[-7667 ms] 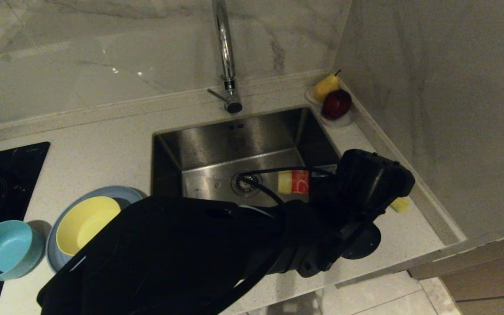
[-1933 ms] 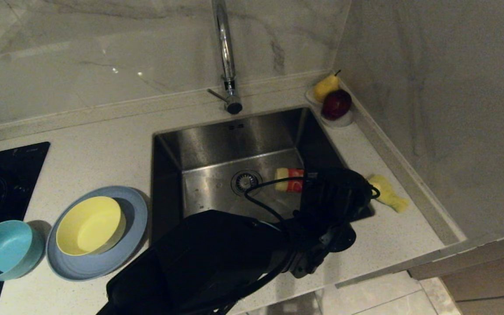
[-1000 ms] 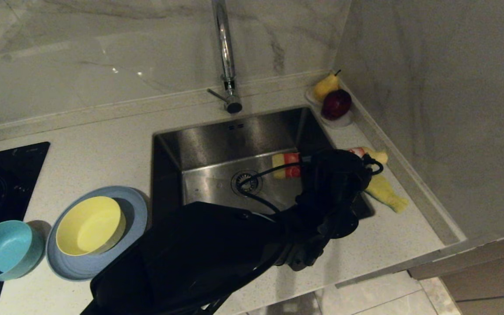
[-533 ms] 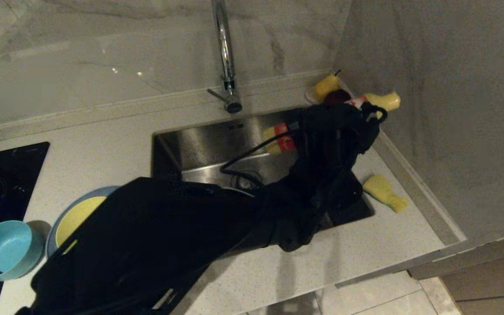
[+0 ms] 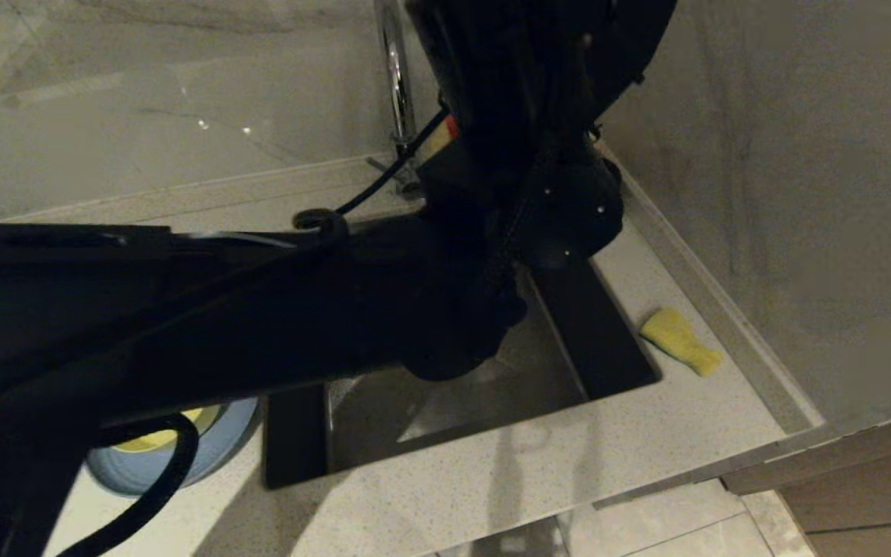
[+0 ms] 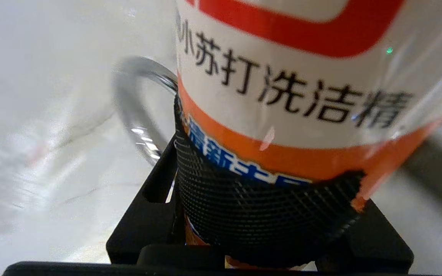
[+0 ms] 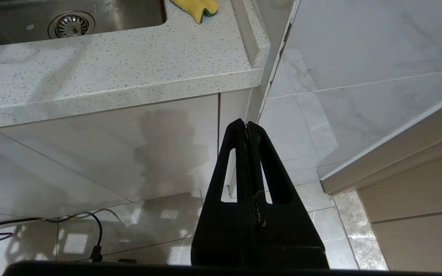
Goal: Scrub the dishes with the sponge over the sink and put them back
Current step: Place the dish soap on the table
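My left gripper (image 6: 267, 207) is shut on a dish-soap bottle (image 6: 301, 88) with a white, orange and red label; its black mesh pads wrap the bottle's body. In the head view the raised left arm (image 5: 260, 309) fills the frame and only a sliver of the bottle (image 5: 442, 138) shows. The yellow sponge (image 5: 680, 340) lies on the counter right of the sink (image 5: 492, 387), apart from both grippers. Part of the blue-grey plate (image 5: 221, 429) and a sliver of the yellow bowl (image 5: 153, 441) show under the arm; the teal bowl is hidden. My right gripper (image 7: 247, 124) hangs shut above counter level.
The chrome tap (image 5: 395, 77) stands behind the sink, close beside the held bottle, its curved spout (image 6: 136, 99) near it in the left wrist view. A marble wall (image 5: 786, 193) closes off the counter on the right. The counter's front edge (image 7: 129, 92) is lower than the right gripper.
The left arm has swung up and back from the sink's right rim with the bottle in its grip, and now hides the bowls, the fruit and much of the sink. The sponge has stayed put.
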`<state>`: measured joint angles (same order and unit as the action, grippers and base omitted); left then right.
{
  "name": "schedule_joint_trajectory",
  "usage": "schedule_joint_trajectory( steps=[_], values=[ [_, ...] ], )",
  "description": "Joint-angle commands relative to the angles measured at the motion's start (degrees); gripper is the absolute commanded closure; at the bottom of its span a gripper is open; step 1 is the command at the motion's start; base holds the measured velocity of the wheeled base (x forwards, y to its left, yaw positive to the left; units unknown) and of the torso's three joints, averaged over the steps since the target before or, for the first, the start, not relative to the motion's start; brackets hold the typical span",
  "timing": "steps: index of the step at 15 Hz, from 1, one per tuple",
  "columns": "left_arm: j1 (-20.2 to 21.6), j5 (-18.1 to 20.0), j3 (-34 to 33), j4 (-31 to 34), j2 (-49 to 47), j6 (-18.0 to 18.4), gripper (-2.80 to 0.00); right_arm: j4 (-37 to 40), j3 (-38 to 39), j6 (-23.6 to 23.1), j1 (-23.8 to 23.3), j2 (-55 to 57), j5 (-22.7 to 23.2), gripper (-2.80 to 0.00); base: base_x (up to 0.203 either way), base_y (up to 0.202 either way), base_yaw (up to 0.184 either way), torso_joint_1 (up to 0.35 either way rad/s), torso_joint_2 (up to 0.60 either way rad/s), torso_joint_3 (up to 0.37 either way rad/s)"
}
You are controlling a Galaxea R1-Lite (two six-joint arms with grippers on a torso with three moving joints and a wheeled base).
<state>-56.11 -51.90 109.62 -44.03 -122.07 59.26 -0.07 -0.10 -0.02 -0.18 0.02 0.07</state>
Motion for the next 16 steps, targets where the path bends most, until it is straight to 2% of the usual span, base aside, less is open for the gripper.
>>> schedule_joint_trajectory(
  steps=[1, 4, 9, 11, 13, 16],
  values=[
    [0.04, 1.24, -0.02, -0.15, 4.12, -3.97, 0.0, -0.01, 0.01, -0.06, 0.01, -0.02, 0.02, 0.0, 0.0, 0.0, 0.0, 0.0, 0.0, 0.0],
    [0.31, 1.65, -0.01, 0.38, 8.54, -8.63, 0.0, -0.01, 0.01, 0.02, 0.01, -0.02, 0.02, 0.0, 0.0, 0.0, 0.0, 0.0, 0.0, 0.0],
    [0.46, 4.76, -0.1, 3.72, 17.02, -12.52, 0.0, -0.01, 0.01, -0.06, 0.01, -0.02, 0.02, 0.0, 0.0, 0.0, 0.0, 0.0, 0.0, 0.0],
    [3.77, 4.81, -0.1, 9.62, 20.46, -20.18, 0.0, -0.01, 0.01, -0.06, 0.01, -0.02, 0.02, 0.0, 0.0, 0.0, 0.0, 0.0, 0.0, 0.0],
    [6.61, 5.61, -0.1, 15.33, 23.77, -25.71, 0.0, -0.01, 0.01, 0.0, 0.01, -0.02, 0.02, 0.0, 0.0, 0.0, 0.0, 0.0, 0.0, 0.0],
    [13.29, 11.29, -0.11, 23.94, 29.28, -30.91, 0.0, -0.01, 0.01, 0.02, 0.01, -0.02, 0.02, 0.0, 0.0, 0.0, 0.0, 0.0, 0.0, 0.0]
  ],
)
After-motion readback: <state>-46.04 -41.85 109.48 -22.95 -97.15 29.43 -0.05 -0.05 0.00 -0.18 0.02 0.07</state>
